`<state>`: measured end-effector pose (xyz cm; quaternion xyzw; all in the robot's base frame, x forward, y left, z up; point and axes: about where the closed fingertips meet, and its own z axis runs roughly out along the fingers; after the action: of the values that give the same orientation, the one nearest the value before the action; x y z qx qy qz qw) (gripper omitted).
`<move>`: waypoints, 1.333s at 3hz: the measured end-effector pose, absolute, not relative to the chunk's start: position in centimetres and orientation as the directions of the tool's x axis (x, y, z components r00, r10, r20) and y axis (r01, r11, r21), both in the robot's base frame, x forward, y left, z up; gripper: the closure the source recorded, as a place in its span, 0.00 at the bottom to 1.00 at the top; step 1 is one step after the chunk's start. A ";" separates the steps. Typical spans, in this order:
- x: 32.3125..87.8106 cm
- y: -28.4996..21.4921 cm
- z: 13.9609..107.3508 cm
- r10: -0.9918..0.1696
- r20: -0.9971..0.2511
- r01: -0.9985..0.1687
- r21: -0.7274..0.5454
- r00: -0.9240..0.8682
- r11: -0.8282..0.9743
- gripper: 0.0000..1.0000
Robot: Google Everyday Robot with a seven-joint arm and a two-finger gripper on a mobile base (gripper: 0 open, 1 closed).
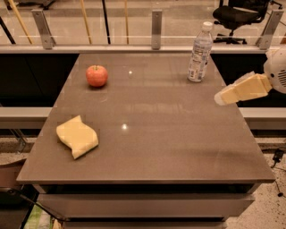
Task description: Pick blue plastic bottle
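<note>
The blue plastic bottle (199, 53) stands upright near the table's far right corner; it is clear with a white cap and a white label. My gripper (222, 98) reaches in from the right edge of the camera view, over the table's right side, a short way in front of and to the right of the bottle, not touching it.
A red apple (96, 75) sits at the far left of the brown table (147, 134). A yellow sponge (77, 136) lies near the front left. A glass railing with metal posts (156, 27) runs behind the table. An office chair (237, 13) stands beyond it.
</note>
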<state>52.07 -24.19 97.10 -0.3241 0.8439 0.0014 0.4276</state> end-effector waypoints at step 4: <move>57.0 -25.9 97.0 -0.410 -0.847 -0.441 -0.243 -0.337 0.864 0.00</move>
<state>57.01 -25.85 97.04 -0.2603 0.8175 0.0150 0.5135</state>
